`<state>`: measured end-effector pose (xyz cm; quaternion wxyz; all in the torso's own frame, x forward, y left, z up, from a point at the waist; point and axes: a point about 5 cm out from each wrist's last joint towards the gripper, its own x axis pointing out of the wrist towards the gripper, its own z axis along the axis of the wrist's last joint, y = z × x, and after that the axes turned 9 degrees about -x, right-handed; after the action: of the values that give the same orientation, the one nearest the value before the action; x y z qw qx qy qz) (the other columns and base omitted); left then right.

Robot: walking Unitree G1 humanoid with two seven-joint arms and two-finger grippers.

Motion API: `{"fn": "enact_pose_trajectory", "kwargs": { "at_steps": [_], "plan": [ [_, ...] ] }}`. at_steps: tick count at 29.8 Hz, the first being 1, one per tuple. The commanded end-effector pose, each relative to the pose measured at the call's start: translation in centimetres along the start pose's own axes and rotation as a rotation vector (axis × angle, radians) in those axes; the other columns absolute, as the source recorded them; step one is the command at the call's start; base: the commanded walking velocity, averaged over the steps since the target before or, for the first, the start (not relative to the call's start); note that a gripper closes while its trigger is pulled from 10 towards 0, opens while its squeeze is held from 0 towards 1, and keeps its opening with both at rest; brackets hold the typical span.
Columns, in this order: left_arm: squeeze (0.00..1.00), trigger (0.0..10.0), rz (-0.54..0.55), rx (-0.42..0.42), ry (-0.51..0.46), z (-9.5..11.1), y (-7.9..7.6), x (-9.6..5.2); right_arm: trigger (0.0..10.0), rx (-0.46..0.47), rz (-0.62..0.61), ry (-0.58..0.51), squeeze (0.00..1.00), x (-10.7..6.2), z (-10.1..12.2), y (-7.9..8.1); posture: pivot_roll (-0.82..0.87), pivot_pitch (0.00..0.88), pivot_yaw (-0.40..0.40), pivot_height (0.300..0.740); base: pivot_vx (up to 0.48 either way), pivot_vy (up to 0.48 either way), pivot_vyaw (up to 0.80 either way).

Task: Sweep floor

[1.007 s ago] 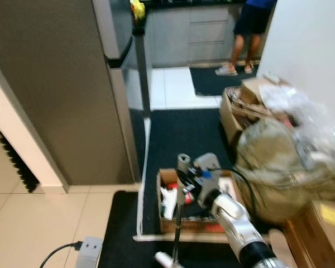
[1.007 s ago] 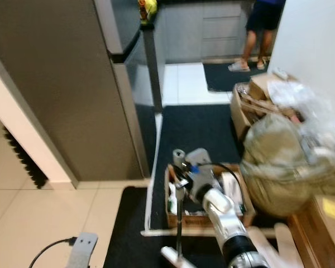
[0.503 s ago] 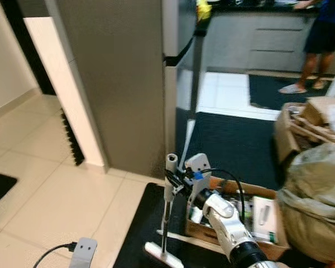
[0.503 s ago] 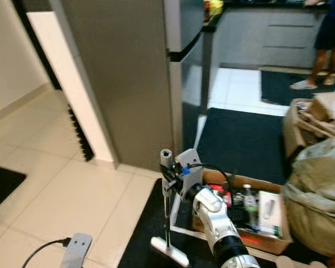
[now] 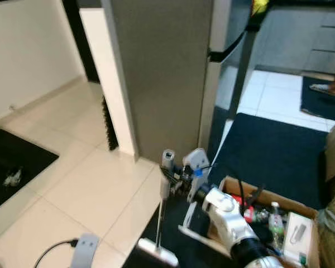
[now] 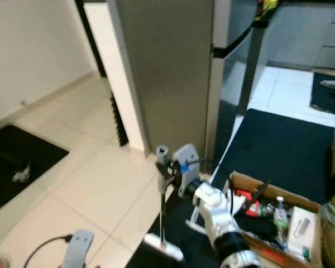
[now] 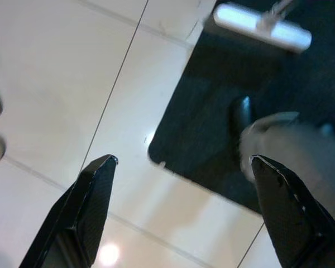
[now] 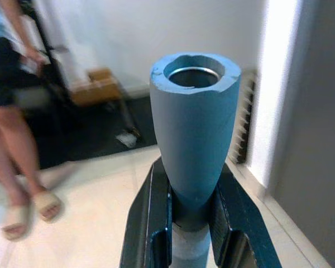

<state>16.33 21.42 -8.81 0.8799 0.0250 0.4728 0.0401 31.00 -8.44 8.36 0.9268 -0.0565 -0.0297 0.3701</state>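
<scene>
Right claw: the right claw (image 5: 168, 180) is closed around the upper shaft of the broom (image 6: 161, 195), just under its grey-blue cap; the right wrist view shows both black fingers (image 8: 151, 223) pressed to the pole.
Broom: it stands nearly upright in front of the robot, its pale head (image 5: 156, 252) resting low down at the edge of the black mat (image 5: 190, 234), right where the mat meets the cream tiled floor (image 5: 89, 184).
Left claw: the left claw (image 7: 178, 212) hangs spread wide and empty above the tiles and a corner of the mat.
Surroundings: a grey fridge (image 5: 162, 72) rises ahead, a cardboard box (image 6: 268, 218) of odds and ends sits on the mat at the right, and the left wrist's grey camera mount (image 5: 84, 248) with its cable hangs above the tiles at the left.
Doing it well: I judge the head needs to stay flat on the tiles, with short strokes drawn towards the robot.
Care: steer clear of the mat's edge, which could catch the head.
</scene>
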Motion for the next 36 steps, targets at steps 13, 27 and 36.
{"fn": "enact_pose_trajectory", "kwargs": {
  "at_steps": [13, 27, 36],
  "plan": [
    [0.0, 10.0, 0.0, 0.013, -0.027, 1.1, 0.1, 0.2, 10.0, -0.03, 0.048, -0.049, 0.0, 0.3, 1.4, 0.2, -0.03, 0.0, 0.028, 0.74, 0.293, 0.0, 0.42],
    [0.0, 10.0, -0.001, 0.013, -0.023, 0.6, 0.5, 0.0, 10.0, 0.003, 0.039, -0.08, 0.0, 0.7, 2.1, 0.2, -0.02, 0.0, 0.029, 0.74, 0.328, 0.0, 0.29],
    [0.0, 10.0, 0.001, 0.011, -0.021, 0.5, 0.6, 0.0, 10.0, 0.022, 0.047, -0.086, 0.0, 1.1, 2.6, 0.5, -0.02, 0.0, 0.026, 0.74, 0.331, 0.0, 0.0]
  ]
}}
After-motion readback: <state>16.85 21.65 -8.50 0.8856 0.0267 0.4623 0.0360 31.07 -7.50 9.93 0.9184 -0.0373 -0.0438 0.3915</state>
